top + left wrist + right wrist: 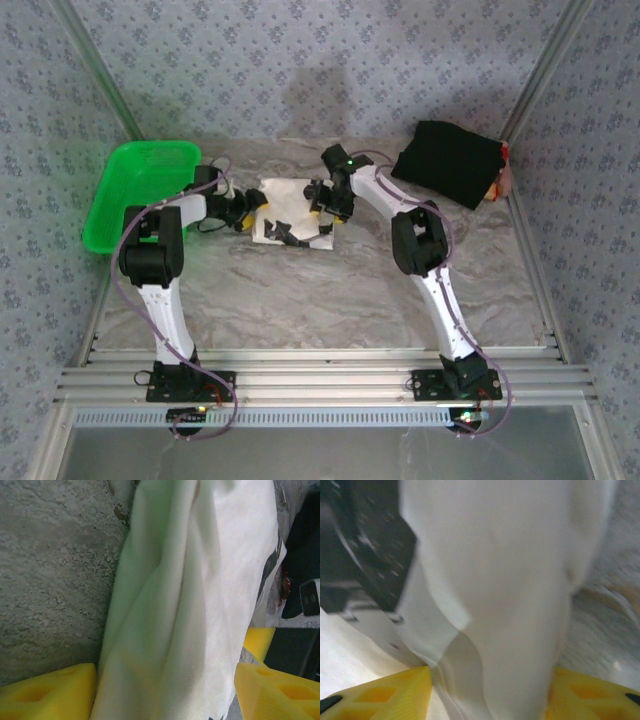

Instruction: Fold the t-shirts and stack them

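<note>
The off-white shirt (pixel 290 212), folded into a small bundle with black marks, lies at mid-table between both arms. My left gripper (pixel 243 212) is at its left edge and my right gripper (pixel 325 200) at its right edge. In the left wrist view a thick bunch of the off-white shirt (pixel 200 595) fills the gap of the left gripper (pixel 165 680), touching both yellow fingers (pixel 50 692). The right gripper (pixel 490 685) is closing on the off-white shirt (pixel 510 580) between its yellow fingers (pixel 385 695). The black shirt (pixel 447 163) lies folded at the back right.
A green plastic basket (pixel 140 190) stands at the back left, close to the left arm. The marble-patterned table (pixel 330 300) is bordered by patterned walls and metal corner posts. An orange-red item (pixel 502 170) peeks out beside the black shirt.
</note>
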